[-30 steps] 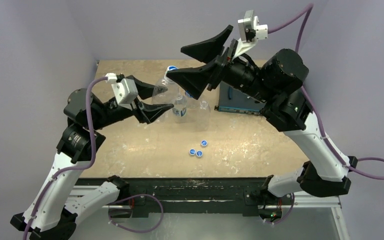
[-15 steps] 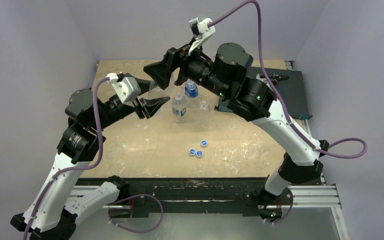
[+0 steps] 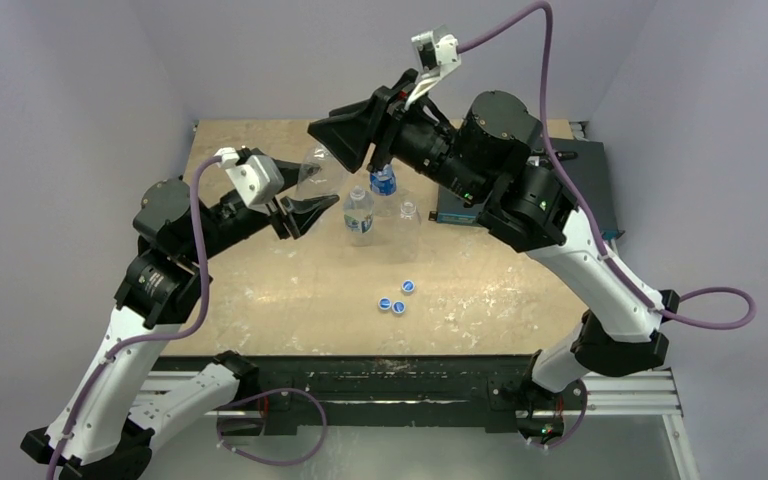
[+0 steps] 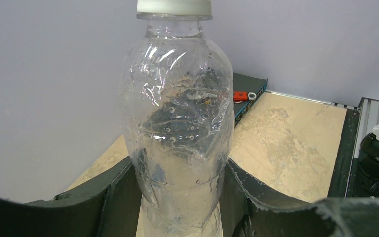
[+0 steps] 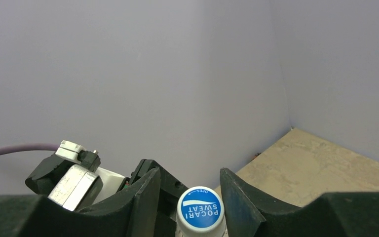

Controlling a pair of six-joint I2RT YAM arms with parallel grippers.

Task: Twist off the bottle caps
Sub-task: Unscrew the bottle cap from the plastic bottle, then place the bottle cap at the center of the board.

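**A:** What does the overhead view give?

**B:** The left hand (image 3: 305,195) is clamped on a crinkled clear bottle (image 3: 320,168), held tilted over the far part of the table (image 3: 260,290). The right hand (image 3: 332,145) sits at the bottle's top end and hides it.

**A:** What else is on the table?

**B:** Three other bottles (image 3: 359,215) stand upright in a tight group just beside the held one. Three loose caps (image 3: 408,286), all blue, lie close together nearer the arms. A dark box (image 3: 460,212) sits to the right of the group.

**A:** And the left wrist view?

**B:** The bottle fills it. Its lower body is pinched between the two fingers (image 4: 116,197), which press on it from both sides. Its cap (image 4: 174,6) is on, and looks pale from the side, right at the top edge.

**A:** The right wrist view?

**B:** It looks down on the cap, which has a blue top with white lettering. The right hand's fingers (image 5: 145,195) stand partly apart, one on either side of the cap. A gap shows at one finger. The other is at the cap's rim, and I cannot tell whether it touches.
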